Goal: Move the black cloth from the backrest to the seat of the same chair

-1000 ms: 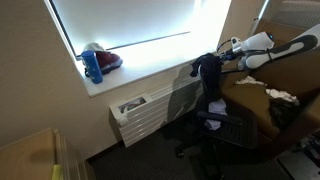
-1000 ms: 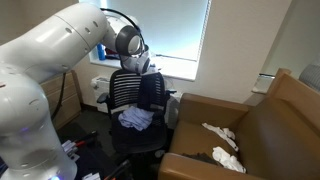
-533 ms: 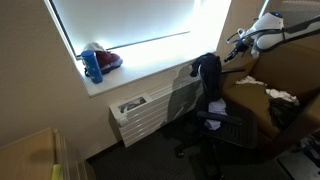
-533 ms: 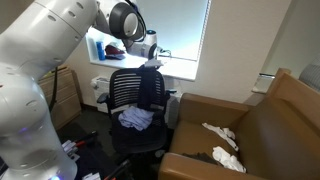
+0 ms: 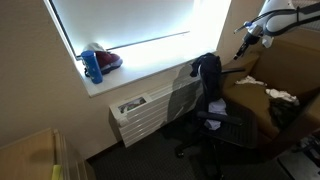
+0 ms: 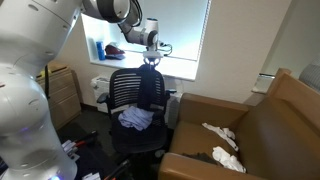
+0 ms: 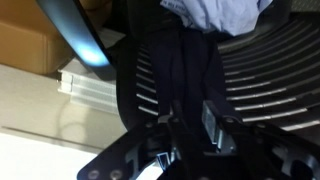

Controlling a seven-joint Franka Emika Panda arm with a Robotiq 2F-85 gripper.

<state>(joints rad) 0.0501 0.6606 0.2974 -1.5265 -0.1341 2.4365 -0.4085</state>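
A: In an exterior view, where is the black cloth [image 6: 153, 92]?

B: It hangs over the top edge of the backrest [image 6: 122, 90], toward one side. Falling down both faces probably balances it there. The tool [image 6: 152, 59] points downward right above it, clear of the fabric.

A: And the seat [image 6: 150, 133]?

B: A light cloth [image 6: 134, 119] already lies crumpled on it, so the black one would likely land on or beside that.

A: What does the other exterior view add?

B: The chair [image 5: 214, 118] stands by the window wall, with the black cloth [image 5: 207, 70] on its upper back. The tool [image 5: 244, 29] is higher and off to the side. The robot seems to need a descent before any grasp.

A: And the wrist view?

B: It looks straight down the black cloth [image 7: 185, 62], which lies in long folds over the ribbed backrest. The tool [image 7: 190, 128] has its fingers [image 7: 214, 130] slightly open with nothing between them, lined up along the folds. That suits pinching the bunched fabric at the top edge.
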